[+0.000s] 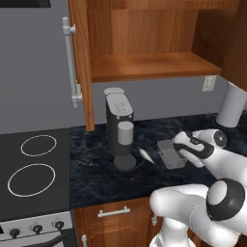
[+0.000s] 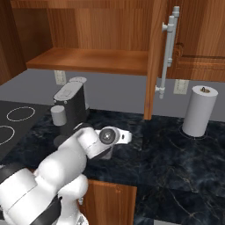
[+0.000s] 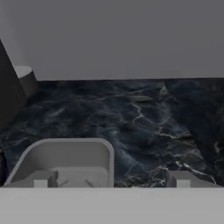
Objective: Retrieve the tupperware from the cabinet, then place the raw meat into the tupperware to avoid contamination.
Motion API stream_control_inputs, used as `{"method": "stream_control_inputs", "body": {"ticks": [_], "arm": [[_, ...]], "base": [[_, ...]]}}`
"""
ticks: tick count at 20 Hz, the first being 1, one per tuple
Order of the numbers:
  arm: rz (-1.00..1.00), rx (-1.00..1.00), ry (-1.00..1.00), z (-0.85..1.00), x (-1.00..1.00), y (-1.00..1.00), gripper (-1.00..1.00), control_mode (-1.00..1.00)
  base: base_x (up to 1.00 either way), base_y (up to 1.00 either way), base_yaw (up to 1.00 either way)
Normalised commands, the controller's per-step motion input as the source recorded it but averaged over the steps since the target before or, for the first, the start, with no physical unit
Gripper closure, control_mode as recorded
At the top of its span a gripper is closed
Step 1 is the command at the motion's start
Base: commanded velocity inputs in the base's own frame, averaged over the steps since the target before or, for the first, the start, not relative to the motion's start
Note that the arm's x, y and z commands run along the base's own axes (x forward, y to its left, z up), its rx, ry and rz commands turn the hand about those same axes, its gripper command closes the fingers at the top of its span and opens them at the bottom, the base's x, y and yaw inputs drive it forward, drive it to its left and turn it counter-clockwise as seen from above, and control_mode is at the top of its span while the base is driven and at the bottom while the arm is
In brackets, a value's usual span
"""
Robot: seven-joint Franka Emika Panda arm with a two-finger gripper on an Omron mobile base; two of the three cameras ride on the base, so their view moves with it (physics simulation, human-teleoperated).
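The tupperware (image 1: pixel 170 154), a small grey semi-clear box, stands on the dark marble counter (image 1: pixel 96 178) right of the coffee machine. My gripper (image 1: pixel 181 150) hangs just over its right side, open. In the hand view the tupperware (image 3: pixel 65 157) sits at lower left, one fingertip (image 3: pixel 43 179) over its inside, the other fingertip (image 3: pixel 181 179) outside its right wall; nothing is held. The raw meat (image 1: pixel 147 155), a pale pointed sliver, lies on the counter between coffee machine and tupperware. The cabinet (image 1: pixel 149 65) above stands open with a bare shelf (image 2: pixel 88 59).
A dark coffee machine (image 1: pixel 119 130) (image 2: pixel 70 107) stands left of the meat. A white paper-towel roll (image 1: pixel 234 105) (image 2: pixel 200 110) is at the back right. The open cabinet door (image 1: pixel 79 58) (image 2: pixel 158 57) juts out overhead. A stove (image 1: pixel 34 169) lies to the left.
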Motion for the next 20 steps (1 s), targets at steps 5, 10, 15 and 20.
{"method": "stream_control_inputs", "body": {"ticks": [5, 10, 15, 20], "arm": [[-0.02, -0.02, 0.18, 0.48, -0.15, 0.00, -1.00, -1.00], [0.00, -0.07, 0.22, 0.25, -0.22, 0.05, -1.00, -1.00], [0.05, -0.10, 0.14, 0.03, -0.18, 0.35, -1.00, -1.00], [0.07, -0.06, 0.06, 0.00, -0.14, 0.49, -1.00, -1.00]], "base": [[0.00, 0.00, 0.00], [0.00, 0.00, 0.00], [0.00, 0.00, 0.00], [0.00, 0.00, 0.00]]}}
